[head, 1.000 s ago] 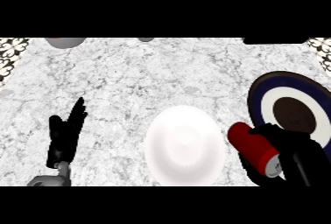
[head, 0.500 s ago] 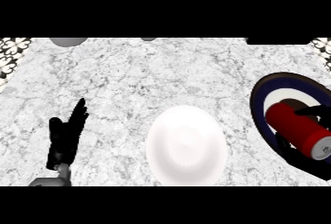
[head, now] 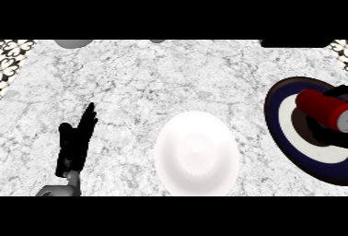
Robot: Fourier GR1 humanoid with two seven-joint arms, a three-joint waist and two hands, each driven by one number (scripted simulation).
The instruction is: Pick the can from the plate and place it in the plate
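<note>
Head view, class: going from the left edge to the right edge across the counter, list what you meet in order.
Left hand, open and resting with fingers up → white plate → dark blue plate → red can lying over that plate's far right part.

Your left hand (head: 73, 144) stands open near the lower left of the head view, fingers straight and close together, pointing up and slightly to the right, with the thumb set off on its left side. Below it, a short piece of your grey left forearm (head: 62, 186) comes in from the lower edge. Your right hand (head: 336, 92) shows only as a few dark finger shapes at the right edge, against a red cylindrical can (head: 325, 108) that lies on its side there; you cannot tell how its fingers are set.
</note>
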